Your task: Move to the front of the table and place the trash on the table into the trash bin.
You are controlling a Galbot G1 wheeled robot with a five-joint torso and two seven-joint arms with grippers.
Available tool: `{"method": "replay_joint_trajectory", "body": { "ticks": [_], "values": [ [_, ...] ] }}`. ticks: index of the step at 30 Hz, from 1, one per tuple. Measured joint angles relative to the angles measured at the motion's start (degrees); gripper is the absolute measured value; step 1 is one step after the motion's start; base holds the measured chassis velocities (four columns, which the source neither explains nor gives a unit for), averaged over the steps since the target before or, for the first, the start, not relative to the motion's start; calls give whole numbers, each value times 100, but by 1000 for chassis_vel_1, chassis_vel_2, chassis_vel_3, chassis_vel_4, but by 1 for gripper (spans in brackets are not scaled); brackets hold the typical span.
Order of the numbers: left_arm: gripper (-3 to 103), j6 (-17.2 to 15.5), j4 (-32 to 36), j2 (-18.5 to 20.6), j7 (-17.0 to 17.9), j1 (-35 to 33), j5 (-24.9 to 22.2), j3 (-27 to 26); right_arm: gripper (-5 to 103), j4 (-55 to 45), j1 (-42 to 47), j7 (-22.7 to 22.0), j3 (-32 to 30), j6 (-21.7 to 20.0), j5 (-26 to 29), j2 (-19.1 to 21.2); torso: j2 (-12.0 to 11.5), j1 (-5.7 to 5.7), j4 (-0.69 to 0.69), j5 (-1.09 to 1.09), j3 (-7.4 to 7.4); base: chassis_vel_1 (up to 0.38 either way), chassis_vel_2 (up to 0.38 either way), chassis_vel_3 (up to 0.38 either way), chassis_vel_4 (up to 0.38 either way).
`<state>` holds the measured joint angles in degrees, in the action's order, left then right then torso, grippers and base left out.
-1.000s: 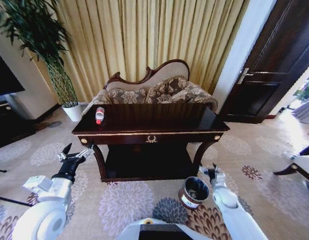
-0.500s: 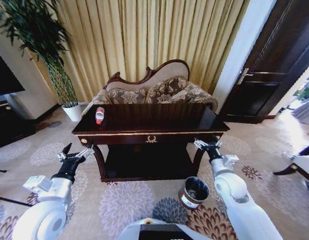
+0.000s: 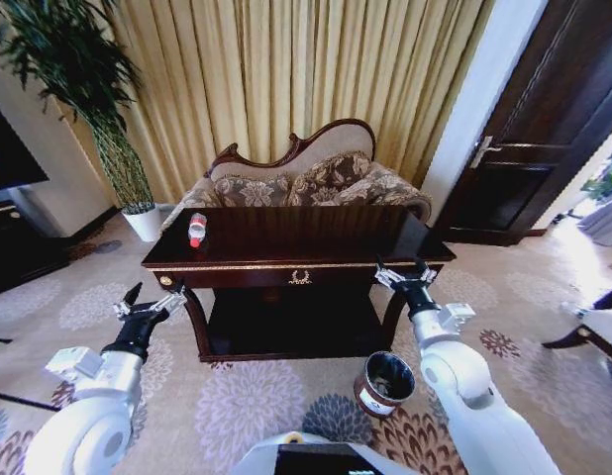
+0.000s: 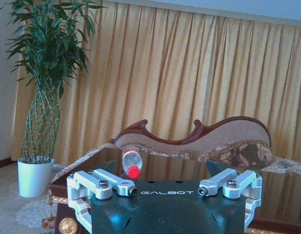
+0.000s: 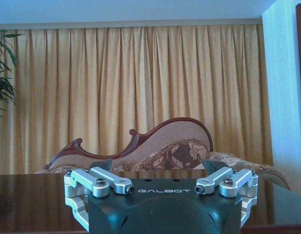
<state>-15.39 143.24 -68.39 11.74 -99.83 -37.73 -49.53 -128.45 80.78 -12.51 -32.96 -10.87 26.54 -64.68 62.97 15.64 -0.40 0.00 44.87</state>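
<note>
Dark shiny wood makes up the table (image 3: 286,237), which stands right in front of the robot. The bottle (image 3: 197,228) is the trash to pick up. It lies on its side near the table's left end, at about ten o'clock in the head view, with its red cap pointing toward the robot. No small scraps can be made out on the top.

The trash bin (image 3: 384,380) sits on the carpet at about five o'clock, below the table's right corner, and it stands upright.

The left gripper (image 3: 148,308) is held level at about eight o'clock, higher than the table top and in front of its left corner, with its fingers spread wide and nothing in them. The right gripper (image 3: 405,277) is up by the table's right front edge, also spread wide and holding nothing.

The bottle is round, so a bump from a finger could probably roll it away or off the edge. The right arm is raised well above the bin.
</note>
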Motion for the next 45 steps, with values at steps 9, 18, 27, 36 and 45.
{"method": "replay_joint_trajectory", "body": {
  "ticks": [9, 18, 27, 36, 45],
  "values": [
    [100, 3, 0, -9, -1, -9, 1, -13, 100, -24, 1, 19, 107, 11, -45, 0, -1, 1, 1, 1, 1, -227, 207, 221, -217],
    [100, 3, 0, -23, -2, -5, 5, -2, 100, -100, 18, 15, 176, -12, -106, 9, -3, 5, 1, -1, 3, -183, 190, 186, -194],
    [100, -6, 0, 7, 35, 22, 13, -2, 100, -136, 5, -47, 315, -51, -143, -2, 1, -2, 0, 0, -1, -22, 27, 17, -28],
    [100, -315, 0, 334, 260, 234, -269, -130, 100, -190, -38, -151, 394, -175, -64, 42, -1, 1, 1, -1, 1, 0, 0, 0, 0],
    [100, -1107, -150, 1508, 1039, 1095, -1133, -188, 100, -87, -43, -186, 393, -179, -53, 58, 0, 1, -1, 0, 1, 0, 0, 0, 0]
  ]
}}
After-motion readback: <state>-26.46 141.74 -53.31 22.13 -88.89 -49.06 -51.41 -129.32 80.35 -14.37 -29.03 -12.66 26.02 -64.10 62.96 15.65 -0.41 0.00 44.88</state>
